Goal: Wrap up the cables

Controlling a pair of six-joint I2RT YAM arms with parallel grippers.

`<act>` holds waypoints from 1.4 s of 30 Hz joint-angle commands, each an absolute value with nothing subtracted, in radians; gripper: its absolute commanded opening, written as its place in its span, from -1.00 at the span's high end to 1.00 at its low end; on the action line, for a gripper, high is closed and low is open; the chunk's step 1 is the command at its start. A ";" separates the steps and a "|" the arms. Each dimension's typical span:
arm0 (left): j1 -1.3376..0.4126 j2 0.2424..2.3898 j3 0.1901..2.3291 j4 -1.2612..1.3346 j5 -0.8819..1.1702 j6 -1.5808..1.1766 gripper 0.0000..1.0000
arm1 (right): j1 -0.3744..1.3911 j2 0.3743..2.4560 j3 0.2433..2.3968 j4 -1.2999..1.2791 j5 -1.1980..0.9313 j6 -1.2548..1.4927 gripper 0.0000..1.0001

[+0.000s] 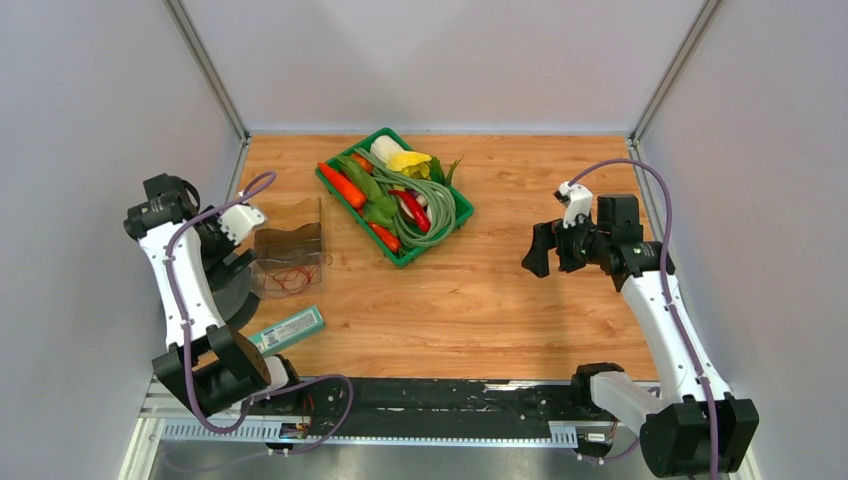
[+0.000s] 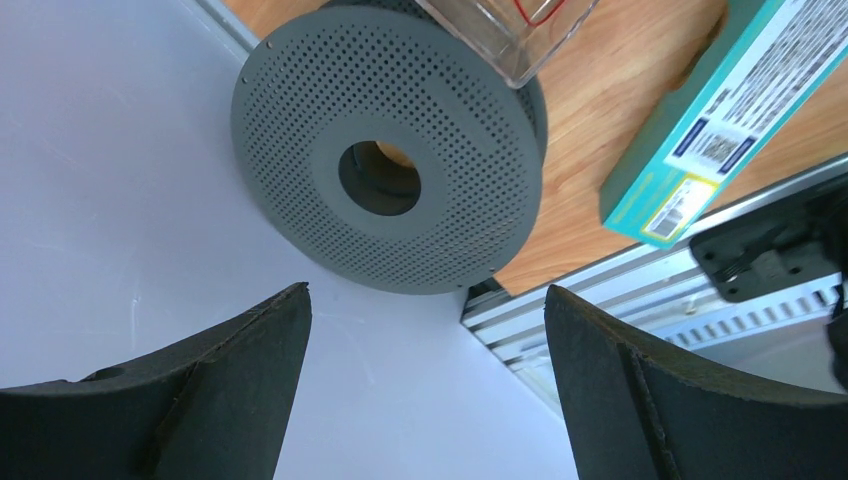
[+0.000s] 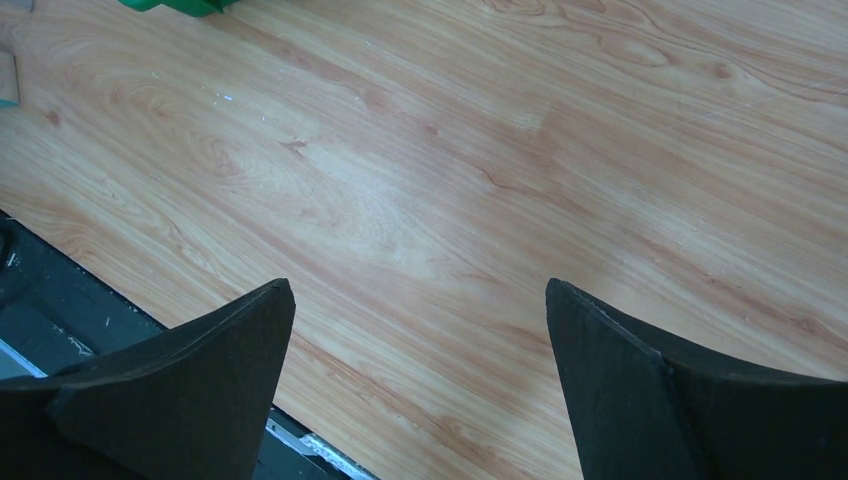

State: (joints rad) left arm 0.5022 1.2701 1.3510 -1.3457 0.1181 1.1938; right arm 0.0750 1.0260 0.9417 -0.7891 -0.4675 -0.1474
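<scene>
Top external view: a wooden worktop seen from above, with two robot arms mounted at its near edge.
Red wire: very thin and thread-like, lying in loose loops inside the clear box, towards the box's near end. The left wrist view catches only a small red curl of it through the box wall.
Clear box: a see-through plastic container resting on the left part of the worktop.
Grey spool: a round perforated reel with a centre hole, at the near-left corner of the clear box. The box corner overlaps its rim in the left wrist view; whether they touch cannot be told.
Teal carton: lies flat and angled just on the near side of the clear box.
Green tray: just beyond and to the right of the clear box, holding carrots, leafy greens, a red pepper and pale green bean-like strands.
Left claw: hangs over the spool, to the left of the clear box, its jaws wide apart around open air.
Right claw: well to the right of the clear box, past the tray, over bare wood, jaws wide apart.
</scene>
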 commanded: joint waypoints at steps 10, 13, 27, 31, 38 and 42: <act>0.595 1.367 1.302 -1.548 0.101 1.615 -0.88 | 0.074 1.058 1.000 -0.807 -0.508 -0.169 -1.00; 0.607 1.397 1.305 -1.568 0.120 1.654 -0.88 | 0.074 1.066 1.005 -0.814 -0.505 -0.173 -1.00; 0.655 1.448 1.120 -1.398 0.061 1.718 -0.88 | 0.074 1.054 0.976 -0.815 -0.508 -0.181 -1.00; 0.672 1.474 1.121 -1.370 0.072 1.724 -0.88 | 0.074 1.052 0.973 -0.822 -0.520 -0.186 -1.00; 0.698 1.519 1.124 -1.321 0.054 1.749 -0.88 | 0.074 1.055 0.968 -0.830 -0.529 -0.190 -1.00; 0.715 1.528 1.092 -1.252 0.043 1.772 -0.88 | 0.074 1.061 0.971 -0.836 -0.532 -0.192 -1.00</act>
State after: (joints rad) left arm 0.6907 1.5227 1.1130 -1.3048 0.0383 1.7077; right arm 0.0750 1.0691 0.9565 -0.8265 -0.5091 -0.1745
